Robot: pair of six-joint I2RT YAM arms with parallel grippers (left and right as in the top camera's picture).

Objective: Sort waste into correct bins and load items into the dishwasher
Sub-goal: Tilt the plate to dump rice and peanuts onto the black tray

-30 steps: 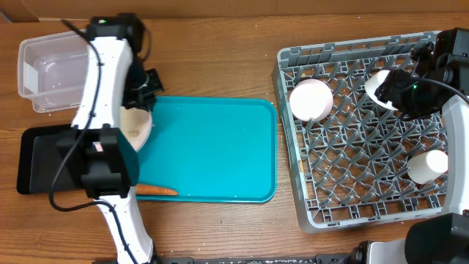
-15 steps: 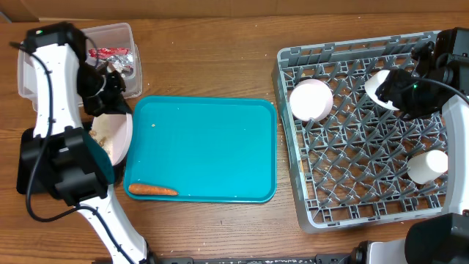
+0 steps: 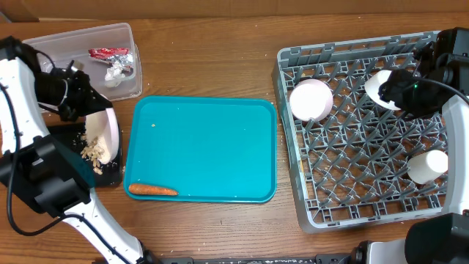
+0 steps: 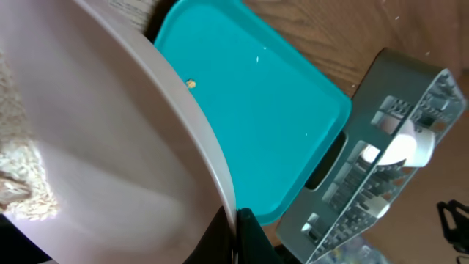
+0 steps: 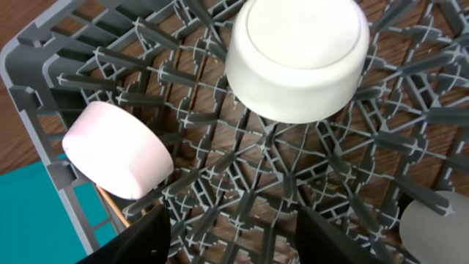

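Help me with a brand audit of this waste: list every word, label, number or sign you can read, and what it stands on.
No text can be read in any view.
red wrapper in the clear tub: any print too small to read.
teal tray, dish rack, white dish: no markings visible.

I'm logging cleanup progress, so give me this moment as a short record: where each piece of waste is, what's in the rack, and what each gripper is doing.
left gripper: shut on plate rim, plate tilted over black tray
scraps: some on plate, some on black tray
clear tub: red wrapper, foil wad
carrot: on teal tray, near one corner
dish rack: two bowls, one cup
right gripper: open, empty, above dish rack
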